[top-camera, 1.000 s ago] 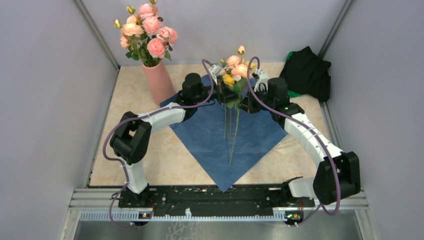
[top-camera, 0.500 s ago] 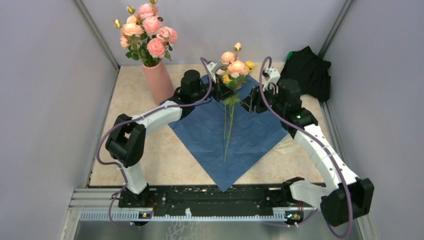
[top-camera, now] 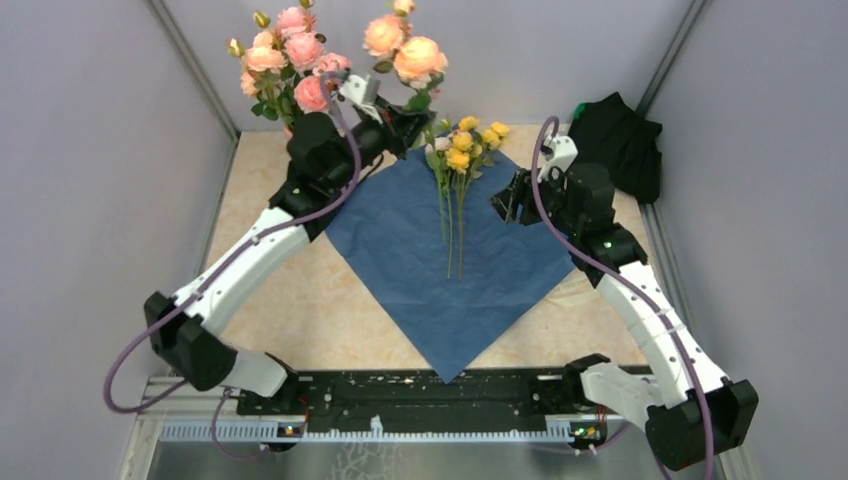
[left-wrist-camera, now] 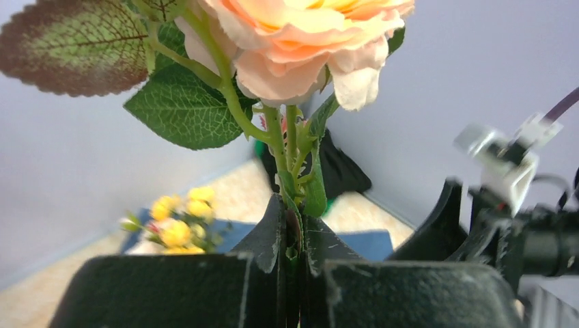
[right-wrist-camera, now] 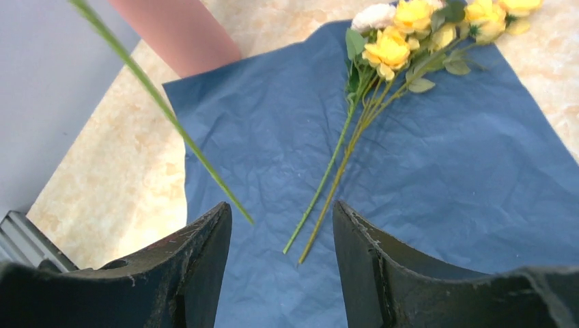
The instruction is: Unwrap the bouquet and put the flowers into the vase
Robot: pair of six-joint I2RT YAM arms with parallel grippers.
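1. Two arms in shot. L gripper (top-camera: 400, 122) was up high at the back-left, above the table (top-camera: 290, 300). Its fingers (left-wrist-camera: 270, 236) were pinched tight on the green stem of the peach-pink flowers (top-camera: 405, 55), just under the blooms.
2. Peach-pink flowers were upright in that grip, w/ the blooms above the jaws and green leaves to the side. Their heads were just beside the pink roses (top-camera: 290, 55) in the top view.
3. R gripper (top-camera: 512, 195) hung over the right part of the blue paper (top-camera: 450, 290). Its jaws stood apart w/ nothing between them.
4. Blue paper lay flat and unfolded on the table, one corner pointing at the arm bases.
5. Yellow flowers (top-camera: 468, 140) lay on the paper, heads at the far corner and stems running toward the near side, free of both grippers.
6. Vase (right-wrist-camera: 174, 31) stood at the back-left, just past the paper's edge in the R wrist view; the L arm hid most of it from the top.
7. One thin green stem (right-wrist-camera: 157, 102) crossed the R wrist view diagonally, above the paper.
8. Black cloth (top-camera: 620, 140) was heaped in the back-right corner, well apart from the vase.
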